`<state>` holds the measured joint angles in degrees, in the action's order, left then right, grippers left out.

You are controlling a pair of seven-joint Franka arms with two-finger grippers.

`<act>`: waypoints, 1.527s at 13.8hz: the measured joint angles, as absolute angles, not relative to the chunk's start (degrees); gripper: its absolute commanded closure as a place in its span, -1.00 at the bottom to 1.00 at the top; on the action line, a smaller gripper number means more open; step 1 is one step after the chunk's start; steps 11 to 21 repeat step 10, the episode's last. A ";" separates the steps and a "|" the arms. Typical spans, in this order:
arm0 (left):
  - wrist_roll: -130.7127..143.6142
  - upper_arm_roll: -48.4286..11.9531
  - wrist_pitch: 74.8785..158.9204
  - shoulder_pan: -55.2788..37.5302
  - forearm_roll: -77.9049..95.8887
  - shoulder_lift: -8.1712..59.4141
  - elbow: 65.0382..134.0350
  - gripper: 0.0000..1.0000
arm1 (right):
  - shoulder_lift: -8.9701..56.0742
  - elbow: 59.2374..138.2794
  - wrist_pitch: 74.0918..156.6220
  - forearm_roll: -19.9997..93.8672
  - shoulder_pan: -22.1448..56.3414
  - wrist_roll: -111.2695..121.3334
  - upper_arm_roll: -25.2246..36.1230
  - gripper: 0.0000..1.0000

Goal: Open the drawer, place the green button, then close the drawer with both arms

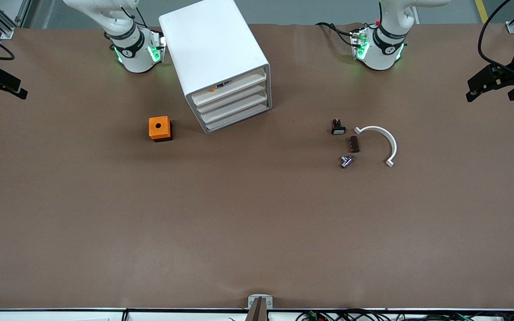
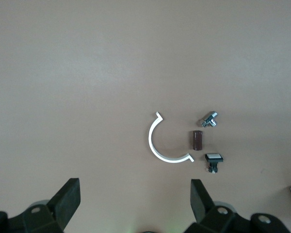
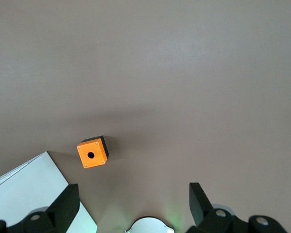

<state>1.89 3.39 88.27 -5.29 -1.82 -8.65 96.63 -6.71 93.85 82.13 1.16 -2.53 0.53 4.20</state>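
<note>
While both end effectors gape | white clip, brown block beside button

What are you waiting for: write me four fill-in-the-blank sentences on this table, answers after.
1. The orange box has a round ___ in its top.
2. The white cabinet has ___ stacked drawers.
3. The white half-ring lies toward the ___ arm's end of the table.
4. The left hand and the right hand are both ___, holding nothing.

Missing words: hole; three; left; open.
</note>
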 measured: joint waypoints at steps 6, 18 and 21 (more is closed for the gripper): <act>1.89 3.14 86.17 -5.67 -0.95 -7.82 96.29 -1.00 | -6.99 93.85 82.25 1.16 -2.52 0.62 4.05 -1.00; 1.89 3.17 85.87 -5.67 -0.74 -7.80 96.24 -1.00 | -7.04 93.85 82.50 1.16 -1.54 0.67 3.73 -1.00; 1.89 3.17 85.87 -5.67 -0.74 -7.80 96.24 -1.00 | -7.04 93.85 82.50 1.16 -1.54 0.67 3.73 -1.00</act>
